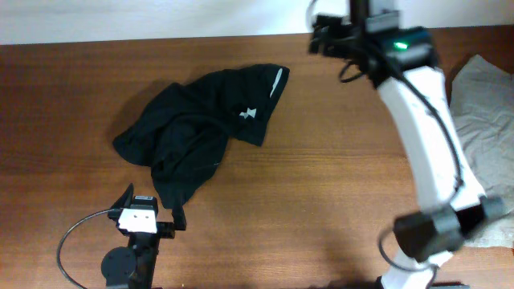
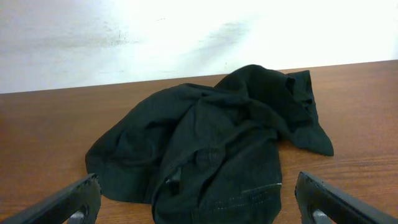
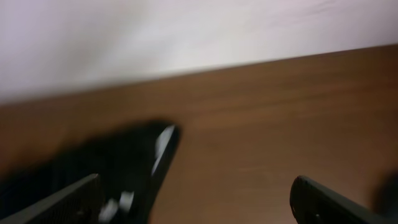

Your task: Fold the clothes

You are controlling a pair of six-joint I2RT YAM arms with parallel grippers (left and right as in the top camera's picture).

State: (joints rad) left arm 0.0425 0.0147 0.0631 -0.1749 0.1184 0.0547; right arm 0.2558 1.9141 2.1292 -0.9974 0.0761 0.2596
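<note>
Crumpled black soft-fabric shorts lie unfolded on brown wooden counter. Left claw spread wide, empty, near hem. Right claw likewise, well apart. Step: pre-grasp. Next: pinch edges, flatten.

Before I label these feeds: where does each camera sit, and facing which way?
Overhead: above the table, facing down on the black shorts; right arm, left gripper show.
Left wrist: low, facing the wall across the shorts; left gripper open.
Right wrist: blurred, facing the wall, shorts lower left; right gripper open.
All three share the shorts.
</note>
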